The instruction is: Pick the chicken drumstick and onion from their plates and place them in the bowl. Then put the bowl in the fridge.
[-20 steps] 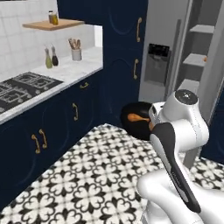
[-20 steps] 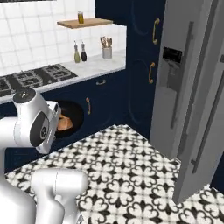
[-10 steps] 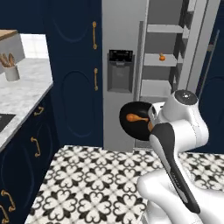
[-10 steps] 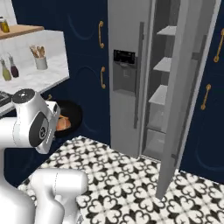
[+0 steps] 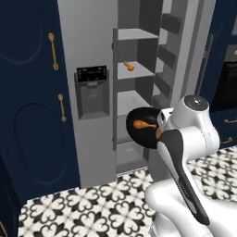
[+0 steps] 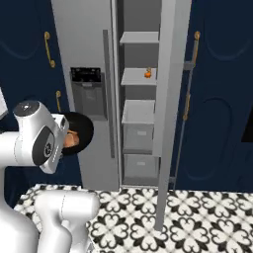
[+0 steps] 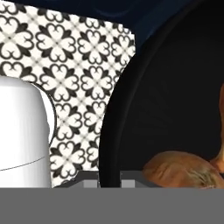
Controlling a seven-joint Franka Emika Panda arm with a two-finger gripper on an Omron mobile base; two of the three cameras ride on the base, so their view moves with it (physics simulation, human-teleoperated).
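Now my tool (image 7: 109, 178) pinches the rim of the bowl (image 5: 141, 127), with the drumstick (image 5: 144, 124) and onion (image 7: 183, 169) inside; the open fridge (image 6: 141, 74) stands at twelve o'clock; I should keep the bowl level, aim for a bare shelf (image 6: 138, 112), and clear the door (image 6: 170, 99) at two o'clock.

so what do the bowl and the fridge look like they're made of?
Bowl: black, smooth with a low sheen and faint radial lines inside, likely glazed ceramic or plastic; the render leaves it open. Fridge: flat grey, evenly shaded door and shelves, looks like brushed or painted metal, with a dark glossy dispenser panel.
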